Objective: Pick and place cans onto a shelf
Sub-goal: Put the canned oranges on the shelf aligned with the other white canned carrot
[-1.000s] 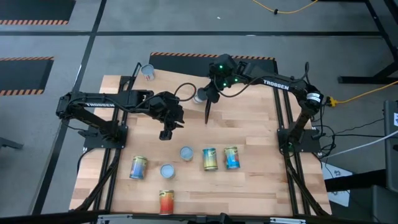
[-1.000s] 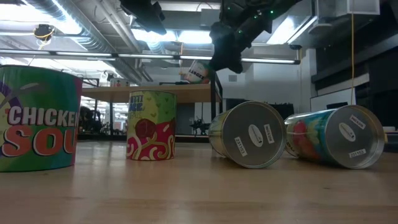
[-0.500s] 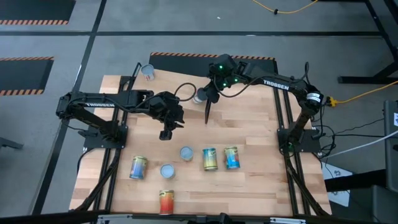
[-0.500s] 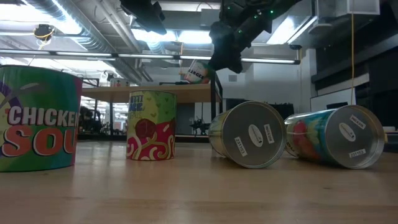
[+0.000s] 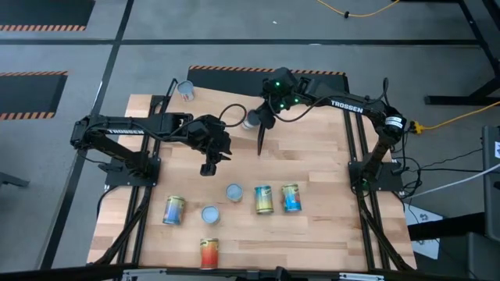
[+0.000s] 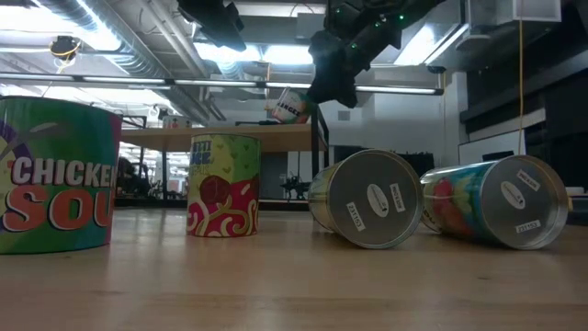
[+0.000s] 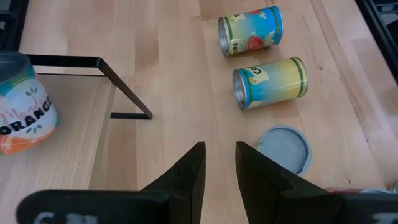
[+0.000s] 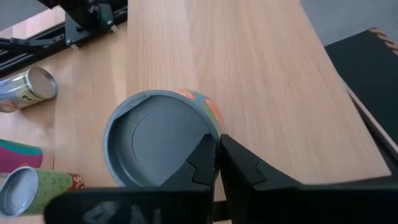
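Two arms reach over the shelf (image 5: 234, 94) at the table's far side: the right gripper (image 5: 260, 119), arm stretched leftward and bent down, pinches shut on the rim of a can (image 5: 251, 120) hanging tilted over the board. The left gripper (image 5: 208, 167) hangs above the tabletop, fingers slightly parted and empty, with six cans (image 5: 263, 199) nearer the front.

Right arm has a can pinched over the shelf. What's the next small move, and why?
Probably lower it a little, then release. The right end effector is shut on the rim of the can, which hangs tilted above the shelf in the low view, so opening now might drop it.
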Tool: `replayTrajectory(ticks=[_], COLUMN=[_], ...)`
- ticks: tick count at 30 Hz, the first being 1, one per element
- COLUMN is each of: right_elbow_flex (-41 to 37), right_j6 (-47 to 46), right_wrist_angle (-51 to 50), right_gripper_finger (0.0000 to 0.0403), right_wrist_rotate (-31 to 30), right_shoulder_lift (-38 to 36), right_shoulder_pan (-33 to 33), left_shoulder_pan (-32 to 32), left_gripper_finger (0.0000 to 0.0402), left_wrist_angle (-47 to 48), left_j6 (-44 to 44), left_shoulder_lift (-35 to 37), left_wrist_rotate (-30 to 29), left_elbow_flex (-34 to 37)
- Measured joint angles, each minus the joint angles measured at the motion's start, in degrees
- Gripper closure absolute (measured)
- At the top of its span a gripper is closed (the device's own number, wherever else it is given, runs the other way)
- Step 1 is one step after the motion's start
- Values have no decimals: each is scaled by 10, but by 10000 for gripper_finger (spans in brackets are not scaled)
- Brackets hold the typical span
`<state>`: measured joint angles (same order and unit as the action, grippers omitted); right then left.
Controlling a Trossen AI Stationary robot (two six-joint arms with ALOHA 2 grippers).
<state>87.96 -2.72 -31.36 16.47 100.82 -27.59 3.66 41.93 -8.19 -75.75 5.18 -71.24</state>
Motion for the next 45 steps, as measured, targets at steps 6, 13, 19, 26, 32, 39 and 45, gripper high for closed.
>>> replayTrajectory(ticks=[6, 13, 19, 26, 32, 39, 45], right_elbow_flex=[0, 0, 0, 0, 0, 0, 0], right_j6=[-13, -11, -9, 1, -13, -13, -13], right_wrist_angle=[11, 11, 11, 17, 37, 38, 29], right_gripper_finger=[381, 381, 381, 381, 381, 381, 382], right_wrist_rotate=[0, -28, -50, -49, -79, -114, -114], right_shoulder_lift=[0, 0, 0, 0, -1, -1, -1], right_shoulder_pan=[0, 0, 0, -2, -8, -8, -7], left_shoulder_pan=[0, 0, 0, 0, 0, 0, 0], left_gripper_finger=[321, 321, 321, 321, 321, 321, 321], left_wrist_angle=[0, 0, 0, 0, 0, 0, 0], left_j6=[0, 0, 0, 1, 1, 1, 1], left_shoulder_lift=[0, 0, 0, 0, 0, 0, 0], left_wrist_rotate=[0, -2, -25, -32, -32, -32, -32], left_elbow_flex=[0, 0, 0, 0, 0, 0, 0])
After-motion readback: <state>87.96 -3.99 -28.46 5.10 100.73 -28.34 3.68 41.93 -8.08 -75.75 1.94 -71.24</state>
